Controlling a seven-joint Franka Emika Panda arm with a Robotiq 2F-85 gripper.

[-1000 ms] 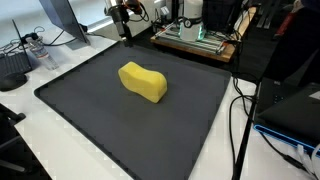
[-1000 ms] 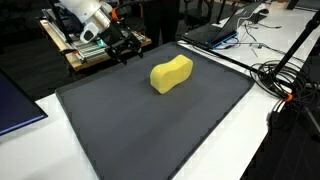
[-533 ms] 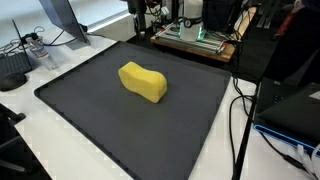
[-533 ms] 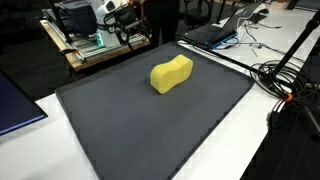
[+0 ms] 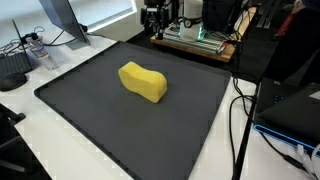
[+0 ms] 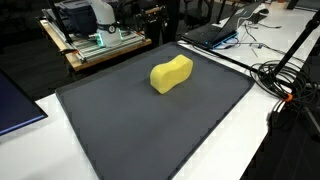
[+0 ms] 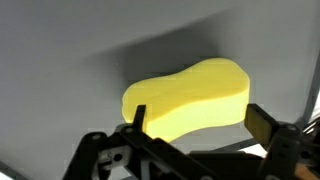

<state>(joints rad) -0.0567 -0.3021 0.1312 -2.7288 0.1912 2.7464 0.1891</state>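
A yellow peanut-shaped sponge (image 5: 143, 82) lies on a dark grey mat (image 5: 90, 120) and shows in both exterior views (image 6: 171, 74). My gripper (image 5: 155, 20) hangs high over the mat's far edge, well away from the sponge, and is only partly in view at the top of an exterior view (image 6: 152, 12). In the wrist view the gripper (image 7: 200, 128) is open and empty. Its two dark fingers (image 7: 265, 125) frame the sponge (image 7: 190, 98), which lies far below on the mat (image 7: 70, 60).
A wooden tray with electronics (image 5: 195, 40) stands just behind the mat, also in an exterior view (image 6: 95, 45). Cables (image 6: 285, 85) and laptops (image 6: 215, 30) lie beside the mat. A monitor stand (image 5: 60, 25) and a blue pad (image 6: 15, 105) sit on the white table.
My gripper has risen and moved along the mat's far edge, away from the mat's corner. The sponge has not moved.
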